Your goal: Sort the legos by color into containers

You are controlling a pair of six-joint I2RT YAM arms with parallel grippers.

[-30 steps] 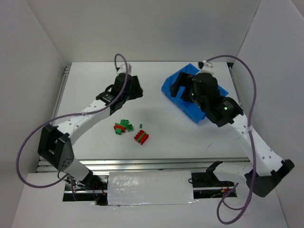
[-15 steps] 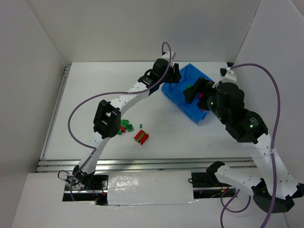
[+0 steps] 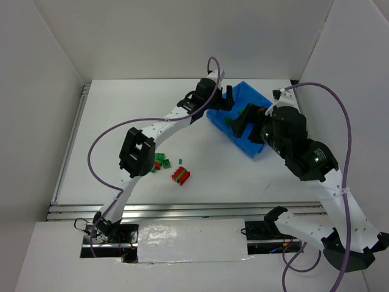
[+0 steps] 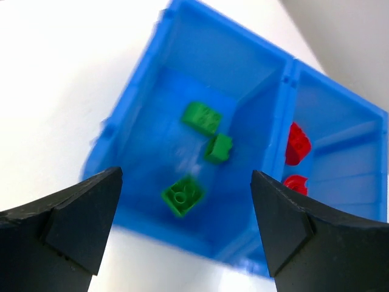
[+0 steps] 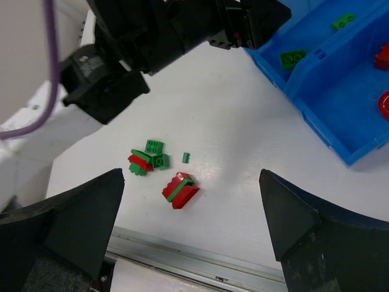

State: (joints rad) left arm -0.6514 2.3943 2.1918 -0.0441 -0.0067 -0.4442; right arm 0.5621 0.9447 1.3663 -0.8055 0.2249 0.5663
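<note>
My left gripper (image 4: 185, 173) hangs open over the blue bin (image 4: 130, 109), above its left compartment. Three green legos lie there: two (image 4: 201, 117), (image 4: 218, 148) sharp and one (image 4: 183, 194) blurred between my fingertips, apart from them. Two red legos (image 4: 296, 143) sit in the other compartment beyond the divider. My right gripper (image 5: 189, 176) is open and empty, high above a red-green stack (image 5: 180, 190), a green and red cluster (image 5: 149, 157) and a tiny green piece (image 5: 186, 157) on the white table. From above, the left gripper (image 3: 228, 100) and right gripper (image 3: 246, 125) both crowd the bin (image 3: 250, 148).
The left arm (image 3: 164, 125) stretches diagonally across the table from its base to the bin. A metal rail (image 3: 182, 210) runs along the table's near edge. White walls close in the left, right and back sides.
The left arm swung from the table's left-middle over to the bin and its jaws opened, and a green lego now lies in the left compartment. The right arm moved only slightly.
</note>
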